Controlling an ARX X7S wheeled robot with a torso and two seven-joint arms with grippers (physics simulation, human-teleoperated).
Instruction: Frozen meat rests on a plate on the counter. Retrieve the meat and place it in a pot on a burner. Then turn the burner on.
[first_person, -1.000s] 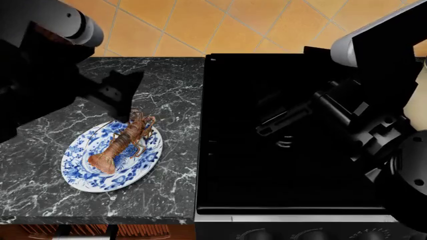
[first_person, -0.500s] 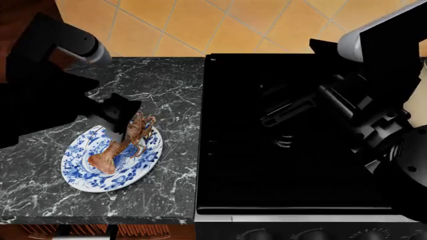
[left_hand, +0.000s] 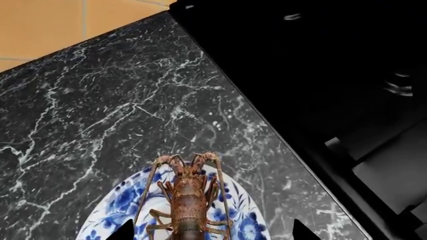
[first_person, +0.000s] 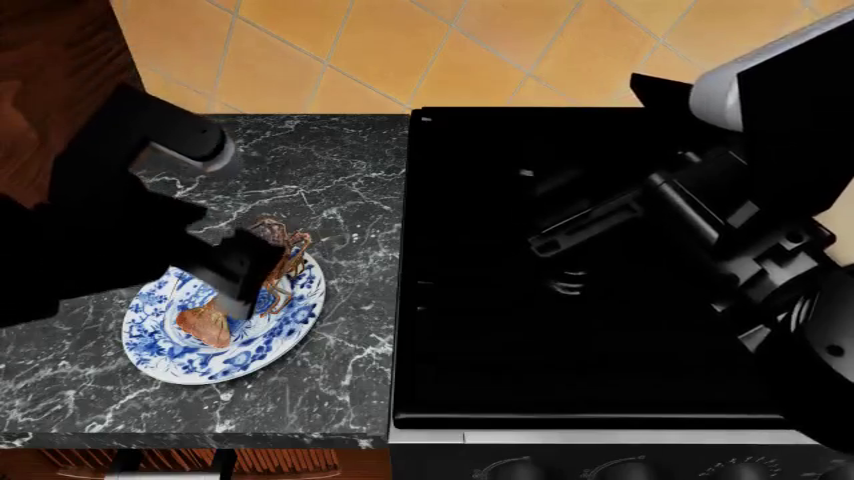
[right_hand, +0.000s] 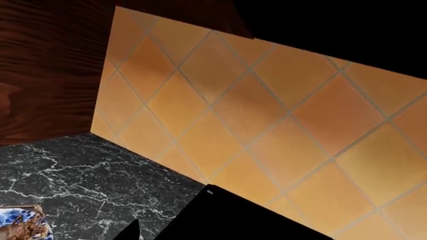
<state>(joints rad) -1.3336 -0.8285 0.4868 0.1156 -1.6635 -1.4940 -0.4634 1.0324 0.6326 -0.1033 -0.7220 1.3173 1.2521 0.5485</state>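
Note:
The meat (first_person: 214, 322), a reddish-brown lumpy piece with tan legs, lies on the blue floral plate (first_person: 167, 355) on the dark marble counter (first_person: 334, 180). My left gripper (first_person: 248, 278) hangs low over the meat and hides its middle. In the left wrist view the gripper (left_hand: 211, 231) is open, its fingertips (left_hand: 124, 231) on either side of the meat (left_hand: 189, 197) over the plate (left_hand: 250, 227). My right gripper (first_person: 567, 235) hovers open and empty over the black cooktop (first_person: 534, 340). The pot shows only as a cream sliver (first_person: 843, 225) behind the right arm. The burners are lost in the dark cooktop.
Orange tiled wall (first_person: 441, 50) runs behind the counter and cooktop. Stove knobs (first_person: 625, 470) line the front edge below the cooktop. A dark wood panel (first_person: 54, 60) stands at the far left. The right wrist view shows the wall (right_hand: 267, 115) and counter (right_hand: 80, 170).
My left gripper has moved down and toward the front over the plate, now covering the middle of the meat. The right arm has shifted slightly to the right.

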